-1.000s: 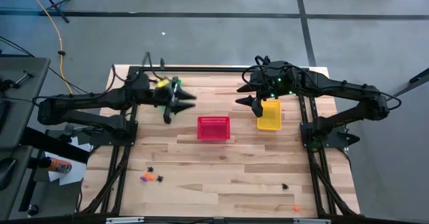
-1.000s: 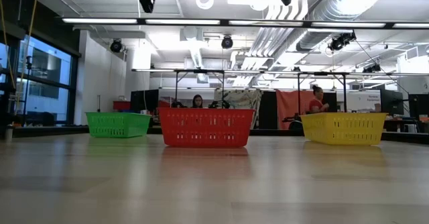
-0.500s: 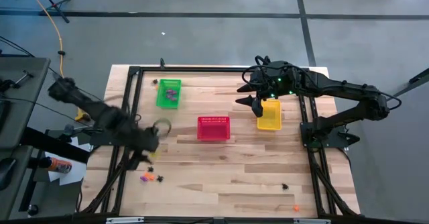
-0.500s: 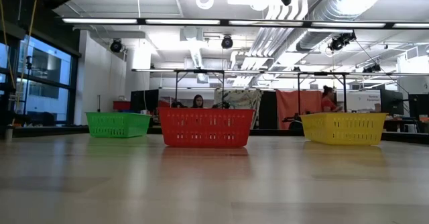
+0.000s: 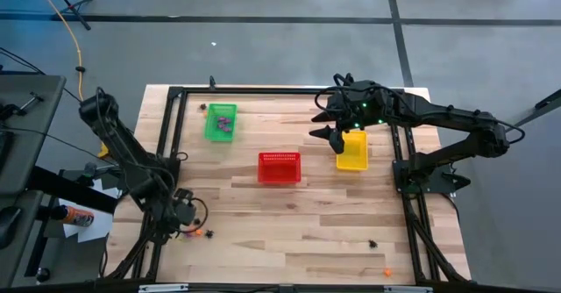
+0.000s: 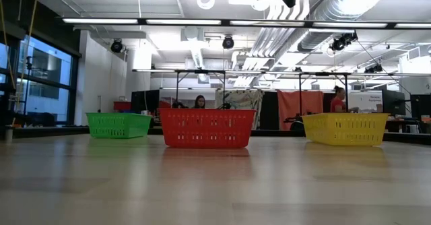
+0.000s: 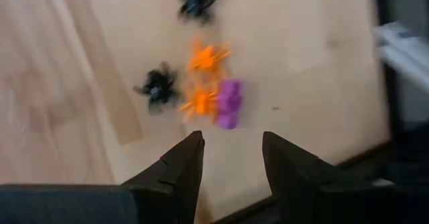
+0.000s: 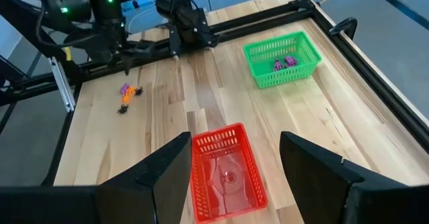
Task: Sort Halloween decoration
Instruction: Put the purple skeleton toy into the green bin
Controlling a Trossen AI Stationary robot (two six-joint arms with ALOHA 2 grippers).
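Green basket (image 8: 282, 60) held purple trinkets (image 8: 284, 62); red basket (image 8: 226, 174), nothing. Left end effector (image 7: 232, 147) released over worktop (image 5: 298, 223) trinkets (image 7: 204, 83); right end effector (image 8: 234, 160) released.

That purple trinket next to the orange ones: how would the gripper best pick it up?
Probably from straight above, pinching the purple trinket across its narrow body. It lies flat on the table, touching an orange trinket on one side, so the left gripper, open just short of it, should keep one finger on the free side.
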